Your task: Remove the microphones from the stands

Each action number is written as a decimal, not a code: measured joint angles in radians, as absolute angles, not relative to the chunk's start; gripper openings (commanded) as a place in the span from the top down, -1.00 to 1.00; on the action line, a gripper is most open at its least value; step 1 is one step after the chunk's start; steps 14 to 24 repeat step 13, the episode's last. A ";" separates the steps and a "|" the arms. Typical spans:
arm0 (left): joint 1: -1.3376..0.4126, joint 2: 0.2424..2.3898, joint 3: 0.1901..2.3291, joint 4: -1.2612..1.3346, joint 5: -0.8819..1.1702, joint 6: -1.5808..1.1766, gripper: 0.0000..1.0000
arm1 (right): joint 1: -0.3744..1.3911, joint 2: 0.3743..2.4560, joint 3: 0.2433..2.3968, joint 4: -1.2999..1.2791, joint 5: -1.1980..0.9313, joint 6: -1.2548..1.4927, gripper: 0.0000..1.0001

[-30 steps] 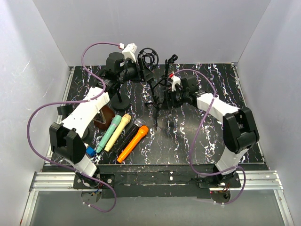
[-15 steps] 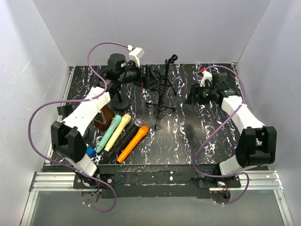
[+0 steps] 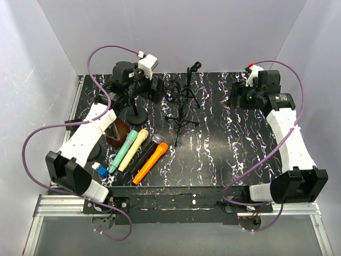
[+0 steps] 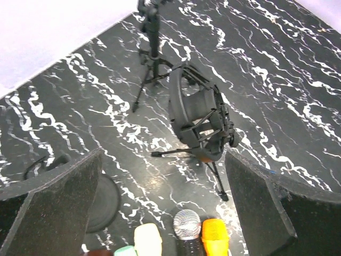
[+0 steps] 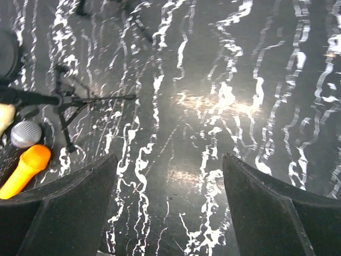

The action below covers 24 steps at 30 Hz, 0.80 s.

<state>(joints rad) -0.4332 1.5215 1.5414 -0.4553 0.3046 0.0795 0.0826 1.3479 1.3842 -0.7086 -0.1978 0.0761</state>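
Left gripper (image 4: 162, 157): fingers spread wide with nothing between them, over the back-left of the tabletop (image 3: 202, 160), just left of the shock mount (image 4: 200, 120).
Right gripper (image 5: 169, 157): fingers apart and empty, over the back-right corner, well apart from every stand.
Shock mount: tops the near tripod (image 3: 181, 118), mid-tabletop toward the back edge. I cannot tell whether anything sits inside its cage.
Change, left: half a second ago the fingers were narrower and right up against the mount. Now they are wide and drawn back to the left, clear of it.
Change, right: a second ago this gripper was at the near tripod. It has since swung out to the back-right corner, and its fingers have widened.
Change, mount: a second ago it stood raised against the back wall. Now it hangs lower, over the tabletop.
Mics: four, flat and side by side in the near-left part of the tabletop, unmoved. They are teal (image 3: 123, 149), cream (image 3: 134, 148), black with a silver head (image 3: 146, 152) and orange (image 3: 151, 162). I cannot tell which is the task's own.
Stands: four. Two are tripods, the near one and a back tripod (image 4: 152, 42). The other two are round-base stands on the left.
Other: one brown object (image 3: 114, 136) left of the mics.
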 measured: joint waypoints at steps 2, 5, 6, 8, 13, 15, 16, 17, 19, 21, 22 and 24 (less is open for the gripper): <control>-0.429 1.487 1.533 -0.456 0.275 0.099 -0.96 | 0.083 1.337 1.425 -0.744 -0.126 0.094 -0.75; -0.426 1.449 1.531 -0.465 0.247 0.123 -0.96 | 0.083 1.336 1.494 -0.799 -0.034 0.118 -0.76; -0.426 1.438 1.531 -0.470 0.238 0.132 -0.96 | 0.083 1.336 1.517 -0.816 -0.011 0.126 -0.77; -0.424 1.429 1.531 -0.480 0.222 0.139 -0.96 | 0.083 1.336 1.562 -0.836 0.025 0.137 -0.78; -0.422 1.428 1.500 -0.492 0.162 0.092 -0.96 | 0.083 1.336 1.626 -0.832 0.037 0.186 -0.79; -0.422 1.428 1.500 -0.492 0.162 0.092 -0.96 | 0.083 1.336 1.626 -0.832 0.037 0.186 -0.79; -0.422 1.428 1.500 -0.492 0.162 0.092 -0.96 | 0.083 1.336 1.626 -0.832 0.037 0.186 -0.79; -0.422 1.428 1.500 -0.492 0.162 0.092 -0.96 | 0.083 1.336 1.626 -0.832 0.037 0.186 -0.79; -0.422 1.428 1.500 -0.492 0.162 0.092 -0.96 | 0.083 1.336 1.626 -0.832 0.037 0.186 -0.79; -0.422 1.428 1.500 -0.492 0.162 0.092 -0.96 | 0.083 1.336 1.626 -0.832 0.037 0.186 -0.79; -0.422 1.428 1.500 -0.492 0.162 0.092 -0.96 | 0.083 1.336 1.626 -0.832 0.037 0.186 -0.79; -0.422 1.428 1.500 -0.492 0.162 0.092 -0.96 | 0.083 1.336 1.626 -0.832 0.037 0.186 -0.79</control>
